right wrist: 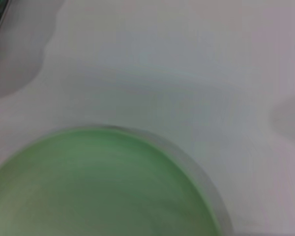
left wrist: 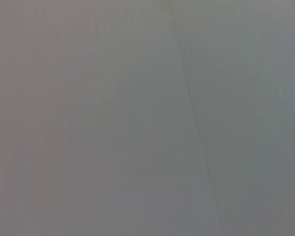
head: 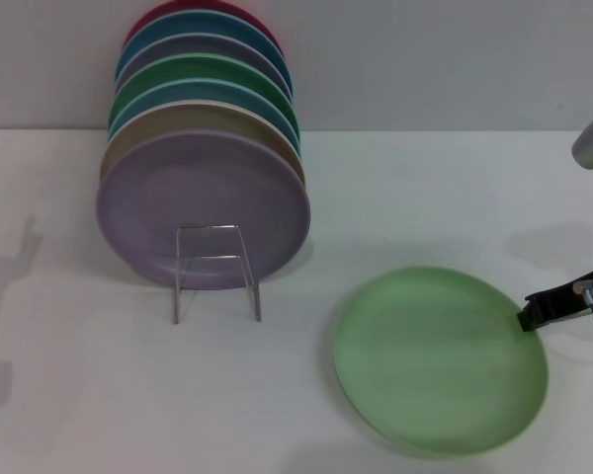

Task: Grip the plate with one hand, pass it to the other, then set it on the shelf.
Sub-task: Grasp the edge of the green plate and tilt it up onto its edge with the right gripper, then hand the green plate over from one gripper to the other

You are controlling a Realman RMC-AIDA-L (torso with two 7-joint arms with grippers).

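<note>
A silver wire rack (head: 215,269) stands on the white table (head: 69,395) at about ten o'clock in the head view, holding a row of upright plates: a lilac plate (head: 202,207) in front, then tan, blue, dark green, grey-blue, teal and red ones behind it.

The mint-green plate (head: 441,360) sits at about five o'clock, well apart from the rack. It is round, matte and pale green, with a shallow raised rim, and it faces upward; whether it rests flat on the table or is slightly lifted cannot be told. In the right wrist view its rim (right wrist: 196,172) curves above the white surface.

The right gripper (head: 530,314) meets the plate at its three o'clock edge, its slim black fingers pinching the rim.

The left wrist view shows only a blank grey surface.
</note>
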